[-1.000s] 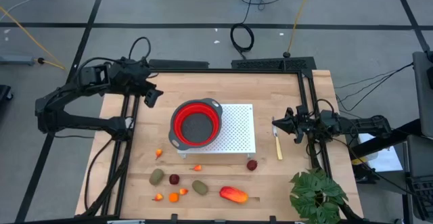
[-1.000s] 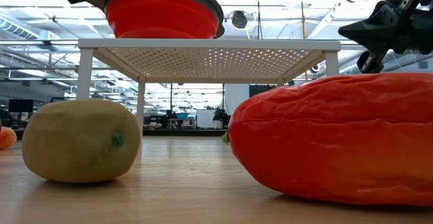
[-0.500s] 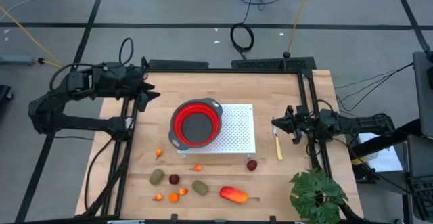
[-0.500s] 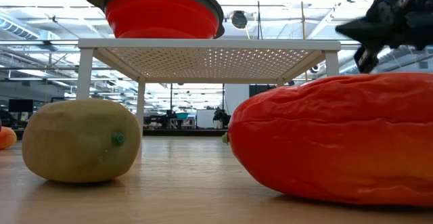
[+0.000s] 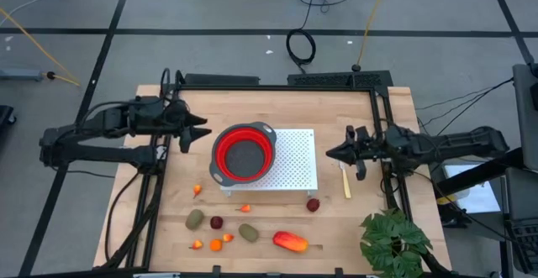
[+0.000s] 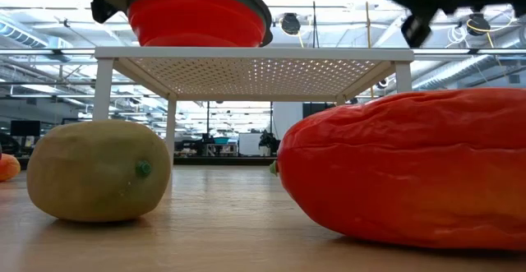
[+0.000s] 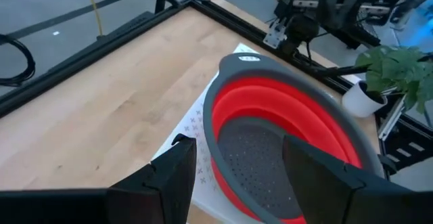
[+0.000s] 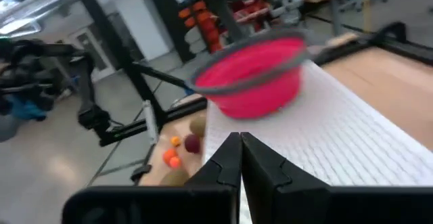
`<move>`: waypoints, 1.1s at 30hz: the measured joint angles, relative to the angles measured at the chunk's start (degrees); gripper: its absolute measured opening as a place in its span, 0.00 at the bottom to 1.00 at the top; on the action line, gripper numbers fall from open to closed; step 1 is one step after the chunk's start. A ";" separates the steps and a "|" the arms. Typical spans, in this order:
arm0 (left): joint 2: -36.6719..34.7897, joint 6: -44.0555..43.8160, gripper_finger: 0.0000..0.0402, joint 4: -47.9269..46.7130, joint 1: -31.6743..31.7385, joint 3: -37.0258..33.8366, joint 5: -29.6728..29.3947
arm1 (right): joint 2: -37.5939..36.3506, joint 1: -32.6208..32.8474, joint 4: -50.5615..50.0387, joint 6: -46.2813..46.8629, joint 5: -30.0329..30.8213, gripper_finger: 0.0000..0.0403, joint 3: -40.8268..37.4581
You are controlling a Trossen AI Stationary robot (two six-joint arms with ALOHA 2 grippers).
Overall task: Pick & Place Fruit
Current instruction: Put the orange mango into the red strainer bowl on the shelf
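The fruit lies near the table's near edge: a red-orange mango (image 5: 290, 242) (image 6: 411, 169), two olive ovals (image 5: 195, 219) (image 5: 248, 232), two dark red balls (image 5: 217, 222) (image 5: 313, 204) and several orange bits (image 5: 215, 245). A red colander (image 5: 244, 154) sits on a white perforated rack (image 5: 298, 165). My left gripper (image 5: 198, 133) (image 7: 233, 153) is open, in the air just left of the colander. My right gripper (image 5: 331, 153) (image 8: 241, 149) is shut, in the air at the rack's right edge, above the table.
A yellow-handled knife (image 5: 345, 180) lies right of the rack, below my right gripper. A green leafy plant (image 5: 393, 240) stands at the near right corner. Bare wood shows along the far side and left of the rack. The table's black frame rails run along both sides.
My left gripper has swung from the far left part of the table toward the colander, coming nearer and to the right. My right gripper has moved left toward the rack and risen. The fruit, colander and knife have stayed put.
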 joint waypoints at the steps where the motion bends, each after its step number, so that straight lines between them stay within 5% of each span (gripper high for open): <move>1: -0.51 0.24 0.54 0.27 -0.02 -0.51 0.30 | 1.99 0.02 0.05 -0.60 -1.06 0.00 1.84; 23: -8.27 7.96 0.54 6.51 -2.22 -6.89 4.32 | 32.45 9.55 -3.65 -9.64 -3.94 0.00 28.68; 33: -13.48 13.29 0.54 6.05 -6.43 -6.97 4.36 | 39.64 14.11 -8.70 -14.19 1.93 0.00 37.36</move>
